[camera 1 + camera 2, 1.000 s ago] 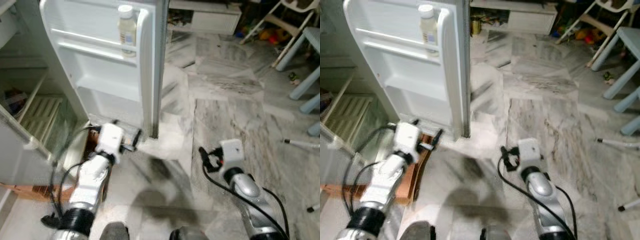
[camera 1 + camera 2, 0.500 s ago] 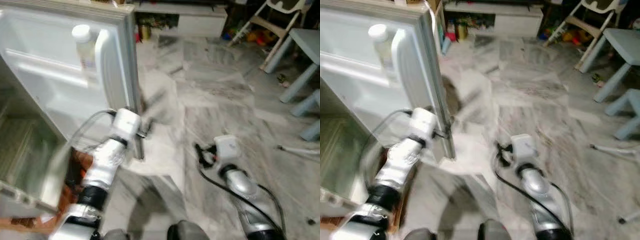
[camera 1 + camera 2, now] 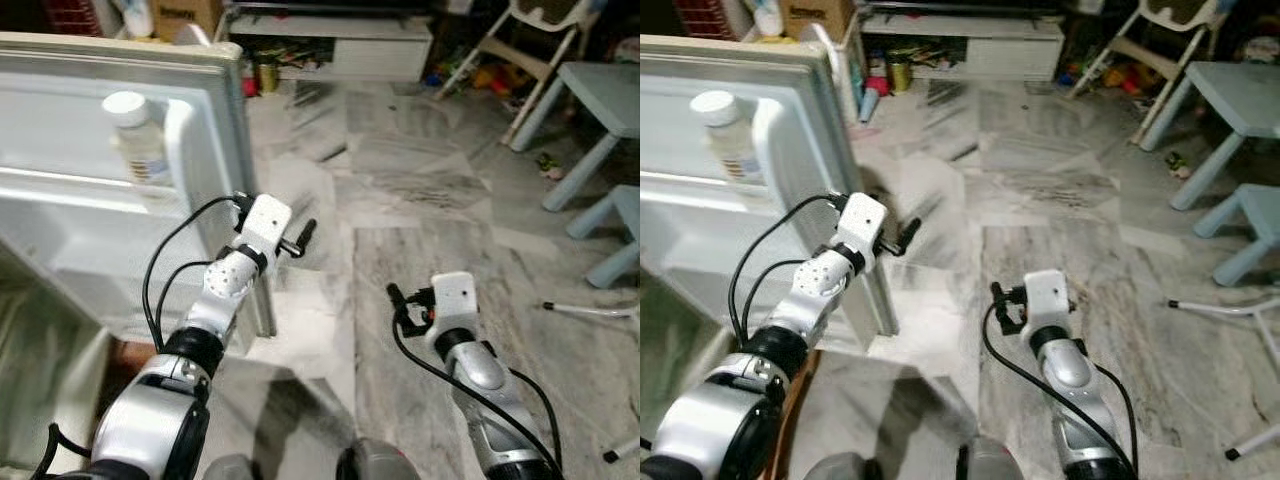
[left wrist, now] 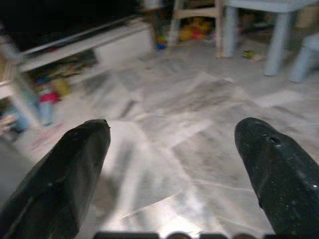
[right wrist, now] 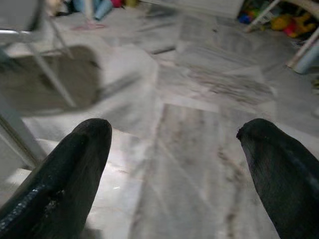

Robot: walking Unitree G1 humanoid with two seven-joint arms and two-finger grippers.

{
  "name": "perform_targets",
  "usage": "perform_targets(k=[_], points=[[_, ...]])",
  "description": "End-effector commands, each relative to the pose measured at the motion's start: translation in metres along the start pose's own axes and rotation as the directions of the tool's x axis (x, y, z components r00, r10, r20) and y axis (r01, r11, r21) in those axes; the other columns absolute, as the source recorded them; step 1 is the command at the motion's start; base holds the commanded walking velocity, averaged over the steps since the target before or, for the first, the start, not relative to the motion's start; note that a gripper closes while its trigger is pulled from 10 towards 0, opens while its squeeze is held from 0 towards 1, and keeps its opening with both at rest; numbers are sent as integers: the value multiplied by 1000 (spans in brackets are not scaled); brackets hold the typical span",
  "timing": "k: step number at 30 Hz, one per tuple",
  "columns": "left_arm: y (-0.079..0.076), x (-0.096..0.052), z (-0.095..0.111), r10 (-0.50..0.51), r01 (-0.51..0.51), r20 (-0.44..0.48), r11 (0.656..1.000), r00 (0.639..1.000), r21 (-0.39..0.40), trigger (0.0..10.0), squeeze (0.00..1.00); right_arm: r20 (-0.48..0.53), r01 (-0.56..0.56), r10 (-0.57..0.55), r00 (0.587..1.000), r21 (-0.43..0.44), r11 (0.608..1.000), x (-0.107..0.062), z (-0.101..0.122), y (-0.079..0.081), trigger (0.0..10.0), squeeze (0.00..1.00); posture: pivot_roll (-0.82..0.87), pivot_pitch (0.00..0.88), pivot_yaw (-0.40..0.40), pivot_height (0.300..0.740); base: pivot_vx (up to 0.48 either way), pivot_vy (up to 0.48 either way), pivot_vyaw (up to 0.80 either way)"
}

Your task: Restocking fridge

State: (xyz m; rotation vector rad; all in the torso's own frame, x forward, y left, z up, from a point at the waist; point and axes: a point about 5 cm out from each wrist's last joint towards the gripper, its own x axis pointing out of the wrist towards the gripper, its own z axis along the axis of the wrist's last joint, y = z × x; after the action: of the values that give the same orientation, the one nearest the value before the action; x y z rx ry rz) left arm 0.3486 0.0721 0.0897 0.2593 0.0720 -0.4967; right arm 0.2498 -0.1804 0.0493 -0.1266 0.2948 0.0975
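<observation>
The white fridge door stands open on my left. A white-capped bottle with a pale label sits upright in its top door shelf. My left gripper is raised just right of the door's outer edge, level with its middle, apart from it. Its fingers are open with nothing between them. My right gripper hangs lower over the marble floor, to the right of the door. Its fingers are also open and hold nothing.
Grey marble floor stretches ahead. At the right stand a light blue table and stool; a white rod lies on the floor. A folding high chair and low white cabinet sit at the back.
The view has swung, so the door now sits further left. My left arm has risen from near the door's bottom corner to beside its outer edge. The right arm has barely moved.
</observation>
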Motion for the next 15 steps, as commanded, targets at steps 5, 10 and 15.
perform_targets(k=[5, 10, 15], points=[[-11, 13, 25, -73, 69, 72, 996, 995, 56, 10000, 0, 39, -3, 3, 999, 3, 1000, 3, 10, 6, 10000, 0, -16, 53, -31, 740, 458, 0, 0], [-11, 3, 18, -99, 98, 129, 995, 987, 15, 10000, 0, 42, -7, 7, 999, 6, 1000, 3, 10, 9, 10000, 0, 1, 59, -32, 740, 154, 0, 0], [3, -19, -2, -52, 54, 130, 998, 990, -14, 10000, 0, 43, -14, 14, 999, 10, 1000, 4, 9, 12, 10000, 0, 18, 62, -35, 740, 0, 0, 0]])
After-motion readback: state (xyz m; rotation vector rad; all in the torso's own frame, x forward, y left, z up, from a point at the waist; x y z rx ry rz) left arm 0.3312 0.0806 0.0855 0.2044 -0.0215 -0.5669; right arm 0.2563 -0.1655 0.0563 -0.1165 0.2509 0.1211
